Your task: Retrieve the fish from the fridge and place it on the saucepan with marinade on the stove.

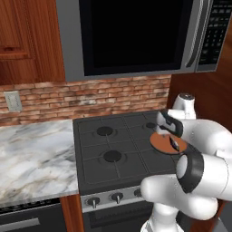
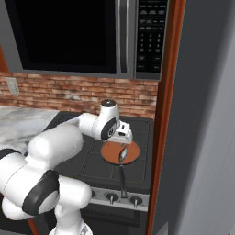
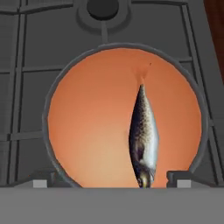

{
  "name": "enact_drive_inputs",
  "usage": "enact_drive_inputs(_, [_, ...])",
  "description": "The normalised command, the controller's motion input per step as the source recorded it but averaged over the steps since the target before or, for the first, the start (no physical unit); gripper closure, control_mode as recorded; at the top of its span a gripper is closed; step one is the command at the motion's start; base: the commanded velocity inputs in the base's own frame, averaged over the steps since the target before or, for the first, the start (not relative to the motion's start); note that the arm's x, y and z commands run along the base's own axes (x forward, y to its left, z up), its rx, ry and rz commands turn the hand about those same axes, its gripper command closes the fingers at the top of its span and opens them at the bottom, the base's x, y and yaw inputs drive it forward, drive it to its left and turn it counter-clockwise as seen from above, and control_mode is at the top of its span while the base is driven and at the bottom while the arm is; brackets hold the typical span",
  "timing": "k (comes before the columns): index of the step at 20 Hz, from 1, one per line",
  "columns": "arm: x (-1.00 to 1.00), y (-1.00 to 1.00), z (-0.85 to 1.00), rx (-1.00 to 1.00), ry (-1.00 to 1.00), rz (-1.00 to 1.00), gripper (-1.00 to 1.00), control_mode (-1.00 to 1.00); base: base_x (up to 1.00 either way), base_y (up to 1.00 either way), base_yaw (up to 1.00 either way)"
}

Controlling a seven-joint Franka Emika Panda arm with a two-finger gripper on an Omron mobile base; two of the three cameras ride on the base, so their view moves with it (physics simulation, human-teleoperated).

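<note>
The fish (image 3: 143, 138), slim and grey-silver with dark speckling, lies on the marinade (image 3: 92, 131), a flat orange-brown layer that covers the inside of the saucepan (image 3: 52, 94). In the hand view it lies lengthwise in the right half of the round pan, its pointed end toward the far rim and its other end near the rim closest to the camera. The gripper (image 3: 110, 180) hangs directly above the pan with its two finger tips spread wide, one at each side of the near rim, and nothing between them; the fish is clear of both tips. The saucepan stands on the black grates of the stove (image 1: 113, 136), on the right front burner, and its thin dark handle (image 2: 122, 181) reaches forward over the front edge toward the row of silver knobs (image 2: 112, 197). From the right base view the white arm (image 2: 87, 126) stretches over the cooktop and the fish (image 2: 123, 154) shows as a small pale sliver on the reddish disc. A marble counter (image 1: 31, 158) lies left of the stove, a brick wall (image 1: 90, 95) runs behind it, and a microwave (image 1: 136, 36) hangs above
</note>
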Motion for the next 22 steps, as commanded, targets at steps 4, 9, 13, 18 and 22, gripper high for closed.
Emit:
enact_drive_inputs(4, [-0.71, 0.14, 0.52, -0.05, -0.05, 0.0, -1.0, -1.0, 0.0, 0.0, 0.0])
enact_drive_inputs(9, [-0.69, 0.19, 0.74, -0.01, 0.0, 0.0, -1.0, -1.0, 0.0, 0.0, 0.0])
enact_drive_inputs(13, [-0.69, 0.31, 0.83, -0.01, 0.0, 0.0, -1.0, -1.0, 0.0, 0.0, 0.0])
enact_drive_inputs(18, [-0.76, 0.37, 0.85, 0.0, -0.01, 0.0, -1.0, -1.0, 0.0, 0.0, 0.0])
enact_drive_inputs(22, [-0.85, 0.35, 0.76, 0.0, -0.02, 0.0, -1.0, -1.0, 0.0, 0.0, 0.0])
